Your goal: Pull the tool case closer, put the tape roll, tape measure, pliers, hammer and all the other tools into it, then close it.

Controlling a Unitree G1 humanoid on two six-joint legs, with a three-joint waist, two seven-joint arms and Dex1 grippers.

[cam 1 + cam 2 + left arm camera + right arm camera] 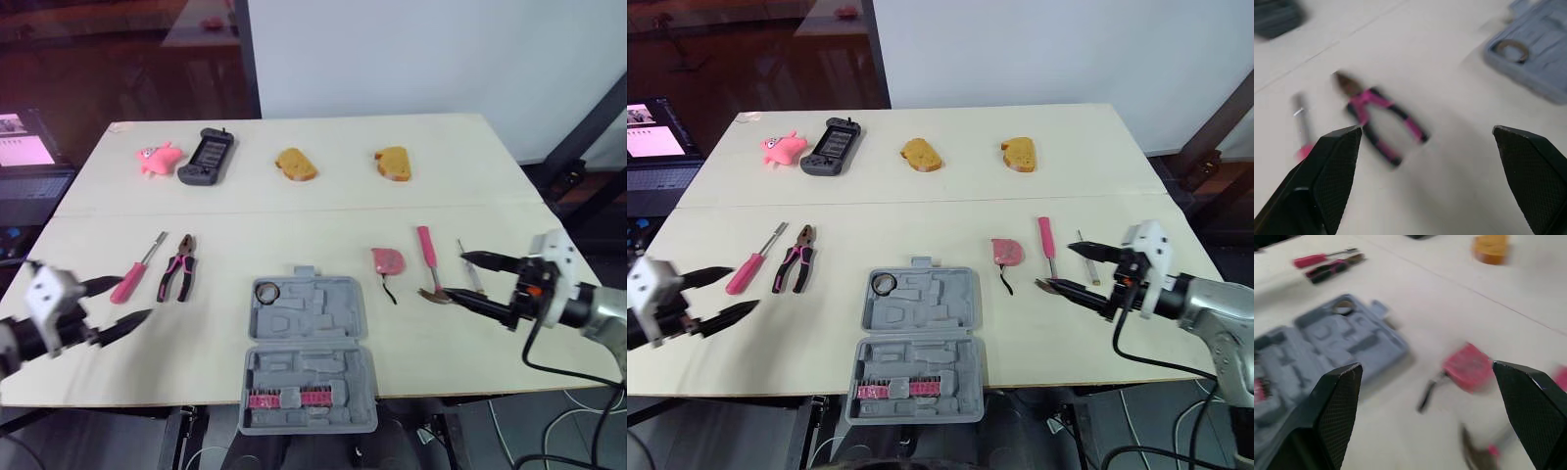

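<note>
Hovering spread wide and empty just short of the pink-handled screwdriver (131, 280) and the pliers (178, 270), the left jaws could nudge either slim tool aside instead of catching it. Both lie flat on the smooth, pale surface (294, 211) and offer little height to pinch.

At centre the tool case (306, 348) lies open, grey moulded plastic with shaped pockets. The tape roll (266, 291) is already seated in a far-left pocket. The near half, holding a pink bit strip (289, 398), seems to reach past the surface's near edge, so a careless pull or a heavy drop could tip the case off.

Right of it, the pink tape measure (387, 260) is rounded, and its trailing black strap may snag. The hammer (427, 250) has a thin pink handle and a dark metal head, with a slender metal tool (460, 246) beside it. The right jaws, also spread and empty, hang close to both and might take two together.
</note>
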